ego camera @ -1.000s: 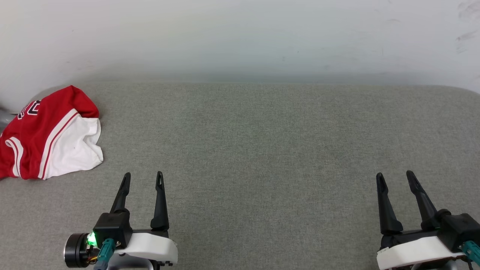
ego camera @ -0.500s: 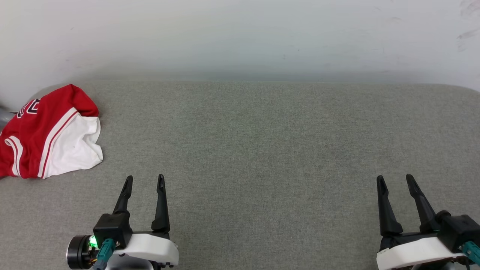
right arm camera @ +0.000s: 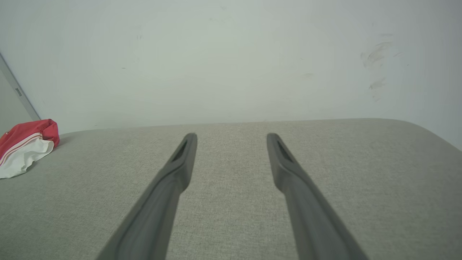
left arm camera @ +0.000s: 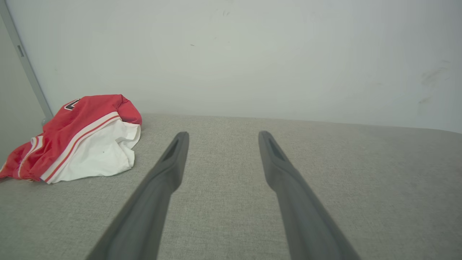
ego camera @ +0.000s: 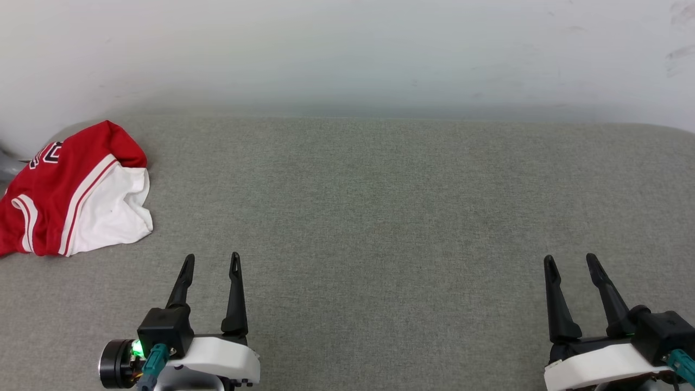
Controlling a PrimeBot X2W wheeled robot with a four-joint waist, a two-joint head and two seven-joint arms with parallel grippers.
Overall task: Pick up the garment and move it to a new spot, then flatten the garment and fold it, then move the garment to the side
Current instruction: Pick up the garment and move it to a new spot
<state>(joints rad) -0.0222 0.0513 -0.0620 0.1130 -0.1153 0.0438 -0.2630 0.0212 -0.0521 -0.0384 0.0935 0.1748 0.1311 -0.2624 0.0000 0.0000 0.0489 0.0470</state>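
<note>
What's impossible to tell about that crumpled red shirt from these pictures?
- Head view: the garment runs off the left edge, so its full extent is cut off.
- Its lettering: mostly folded under, unreadable.
- Right wrist view: garment is small, cut by the left edge.

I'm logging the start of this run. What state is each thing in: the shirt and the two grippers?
garment: crumpled in a heap at the far left of the gray surface, not flattened or folded, nothing touching it.
left gripper: open, holding nothing, apart from the garment.
right gripper: open, holding nothing, on the opposite side from the garment.
</note>
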